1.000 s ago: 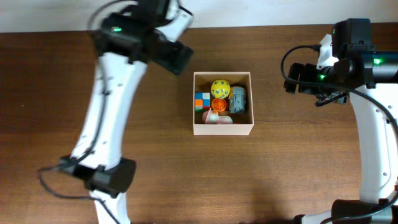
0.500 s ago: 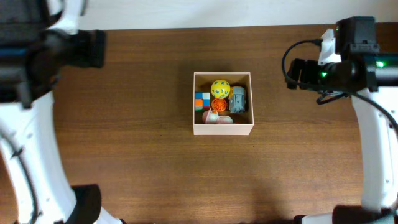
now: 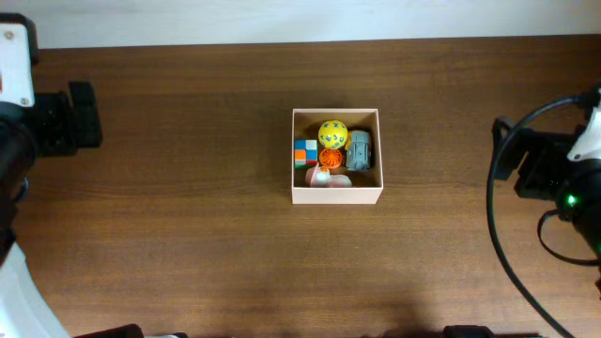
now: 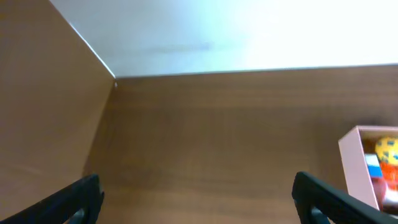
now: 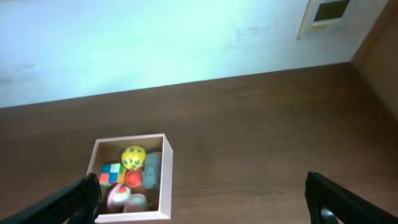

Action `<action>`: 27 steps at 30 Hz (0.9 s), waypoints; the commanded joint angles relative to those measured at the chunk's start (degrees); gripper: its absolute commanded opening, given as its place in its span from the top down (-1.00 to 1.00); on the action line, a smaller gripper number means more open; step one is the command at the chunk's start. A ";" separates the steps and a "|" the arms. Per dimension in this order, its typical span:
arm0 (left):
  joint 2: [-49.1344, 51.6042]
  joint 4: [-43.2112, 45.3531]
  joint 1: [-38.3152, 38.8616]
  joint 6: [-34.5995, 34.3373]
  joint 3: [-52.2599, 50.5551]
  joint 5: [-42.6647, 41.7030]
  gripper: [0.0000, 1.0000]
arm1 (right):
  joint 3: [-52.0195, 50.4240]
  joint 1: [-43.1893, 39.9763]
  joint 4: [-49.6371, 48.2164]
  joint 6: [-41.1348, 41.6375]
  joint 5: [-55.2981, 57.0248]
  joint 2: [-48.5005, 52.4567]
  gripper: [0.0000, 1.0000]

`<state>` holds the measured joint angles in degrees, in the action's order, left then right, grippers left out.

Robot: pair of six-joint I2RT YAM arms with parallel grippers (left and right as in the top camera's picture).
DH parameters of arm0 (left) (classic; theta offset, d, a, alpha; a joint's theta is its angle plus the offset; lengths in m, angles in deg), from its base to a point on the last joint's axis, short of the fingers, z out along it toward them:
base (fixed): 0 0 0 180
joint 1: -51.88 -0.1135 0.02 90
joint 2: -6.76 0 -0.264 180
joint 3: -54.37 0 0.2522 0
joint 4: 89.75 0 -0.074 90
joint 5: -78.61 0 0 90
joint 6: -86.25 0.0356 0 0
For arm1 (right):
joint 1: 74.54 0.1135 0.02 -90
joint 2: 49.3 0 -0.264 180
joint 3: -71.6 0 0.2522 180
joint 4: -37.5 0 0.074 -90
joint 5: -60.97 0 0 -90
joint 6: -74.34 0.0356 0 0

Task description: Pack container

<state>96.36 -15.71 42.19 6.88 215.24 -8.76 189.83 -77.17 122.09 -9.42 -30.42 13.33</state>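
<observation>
**Left side.** The left arm [image 3: 19,141] sits at the left edge of the wooden table [image 3: 188,235], well apart from the container. In the left wrist view, the left gripper [image 4: 199,202] has its jaws spread wide, one tip in each lower corner of the view. Only bare table surface lies between the tips. Nothing is held.

**Centre.** The container [image 3: 336,196] stands upright near the middle of the table, open side up, with neither arm touching it. Contents, left to right:
- a multicoloured puzzle cube [image 3: 305,152] against the left wall
- a yellow ball [image 3: 332,132] at the far wall, with an orange ball [image 3: 330,159] just in front of it
- a pink-and-white toy [image 3: 326,178] against the near wall (its exact type cannot be told)
- a grey toy car [image 3: 359,150] along the right wall

All items lie inside the walls, packed close together across most of the box.

**Right side.** The right arm [image 3: 554,174] sits at the right edge of the table, also well apart from the container. The right gripper [image 5: 208,199] has its jaws spread wide and empty. In the right wrist view the container appears ahead of the gripper, towards its lower left.
</observation>
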 commanded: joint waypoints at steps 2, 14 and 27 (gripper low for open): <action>1.18 -1.07 -0.22 -0.92 0.04 0.15 -0.98 | -0.26 -0.02 0.31 -0.24 1.03 1.27 -0.98; 1.18 -4.48 -0.22 -0.92 0.04 0.20 -0.98 | -0.26 -0.02 0.31 -0.24 0.98 4.07 -0.97; 1.18 -4.46 -0.22 -0.92 0.04 0.20 -0.98 | -0.26 -0.02 0.68 -0.22 -1.95 4.28 -0.98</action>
<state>97.52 -20.13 42.19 6.66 215.20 -8.78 189.76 -77.17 122.42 -9.64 -30.53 17.68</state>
